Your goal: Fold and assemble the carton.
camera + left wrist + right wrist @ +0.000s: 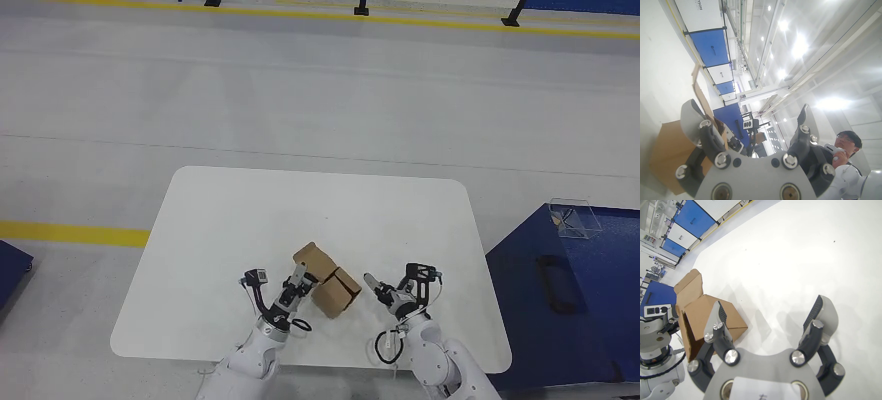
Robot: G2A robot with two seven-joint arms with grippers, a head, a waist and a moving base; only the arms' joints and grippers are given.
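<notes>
Your carton (696,306) at the counter's (400,210) six o'clock is squared, one end unclosed; left claw (747,108) and right claw (769,302) gape empty.

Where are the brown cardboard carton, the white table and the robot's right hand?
brown cardboard carton (697,310), right wrist view, on its closed upper panel.
white rounded table (300,210), top view, on bare surface.
right hand (769,301), right wrist view, midway between its open fingertips.
</notes>
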